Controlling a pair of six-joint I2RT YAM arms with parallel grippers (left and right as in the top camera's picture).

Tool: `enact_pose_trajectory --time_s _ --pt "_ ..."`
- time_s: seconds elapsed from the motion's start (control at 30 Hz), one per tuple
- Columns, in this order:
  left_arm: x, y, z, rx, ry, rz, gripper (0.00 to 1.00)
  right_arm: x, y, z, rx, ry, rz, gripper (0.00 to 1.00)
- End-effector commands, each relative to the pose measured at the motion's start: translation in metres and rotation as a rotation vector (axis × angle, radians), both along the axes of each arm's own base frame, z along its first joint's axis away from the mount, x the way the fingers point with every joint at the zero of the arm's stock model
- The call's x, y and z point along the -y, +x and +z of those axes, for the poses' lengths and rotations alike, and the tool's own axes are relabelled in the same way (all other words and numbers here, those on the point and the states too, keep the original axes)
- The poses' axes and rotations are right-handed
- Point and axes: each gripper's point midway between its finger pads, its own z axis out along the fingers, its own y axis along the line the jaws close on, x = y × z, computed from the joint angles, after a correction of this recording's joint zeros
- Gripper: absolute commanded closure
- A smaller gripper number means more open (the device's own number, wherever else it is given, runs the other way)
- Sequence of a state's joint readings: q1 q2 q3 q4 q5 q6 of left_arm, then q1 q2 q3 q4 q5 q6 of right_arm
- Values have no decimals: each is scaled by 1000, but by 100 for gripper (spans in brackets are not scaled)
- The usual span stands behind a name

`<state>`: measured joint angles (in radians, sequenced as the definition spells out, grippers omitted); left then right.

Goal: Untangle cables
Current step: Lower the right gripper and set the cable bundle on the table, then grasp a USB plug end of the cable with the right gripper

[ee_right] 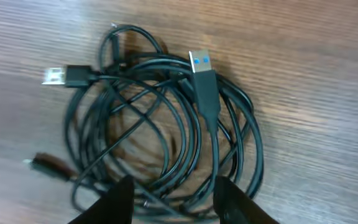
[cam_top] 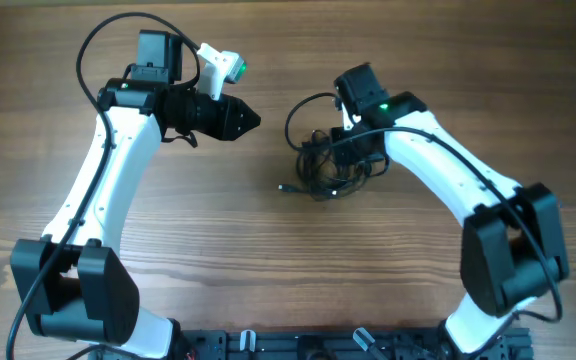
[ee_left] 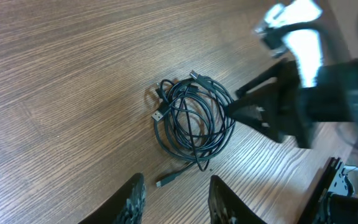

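Note:
The cables point(cam_top: 320, 160) lie as one dark coiled bundle on the wood table, right of centre. My right gripper point(cam_top: 336, 165) is down over the bundle's right side. In the right wrist view the cables point(ee_right: 166, 124) fill the frame, and the right gripper point(ee_right: 174, 200) stands open with several strands lying below its fingers. A blue-tipped USB plug point(ee_right: 201, 63) lies on top and a silver plug point(ee_right: 55, 76) sticks out left. My left gripper point(cam_top: 248, 120) hovers apart, to the upper left. From the left wrist, the left gripper point(ee_left: 176, 202) is open and empty, short of the cables point(ee_left: 194, 118).
One loose plug end point(ee_left: 165, 182) trails out of the bundle toward the left gripper. The right arm's black wrist point(ee_left: 284, 106) sits against the bundle's far side. A black rail point(cam_top: 298, 345) runs along the table's near edge between both arm bases.

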<state>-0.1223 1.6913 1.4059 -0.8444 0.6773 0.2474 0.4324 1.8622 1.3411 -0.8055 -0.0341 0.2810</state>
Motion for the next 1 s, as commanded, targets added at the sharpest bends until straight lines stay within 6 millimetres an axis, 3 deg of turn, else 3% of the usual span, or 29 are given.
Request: enact_pose_trajectory --time_s 0.0,0.1,0.7,0.97 --pt "-3 -1 6 7 -1 15 66 5 -1 -30 -53 -38 -43 58" --pt "-3 -2 5 0 -1 15 66 8 -1 -38 -61 -57 -49 59" --pt "-4 -7 3 -11 6 1 67 22 -5 -43 -68 -119 -107 59" --pt "-4 -8 3 -18 7 0 67 17 -8 -50 -98 -94 -124 68"
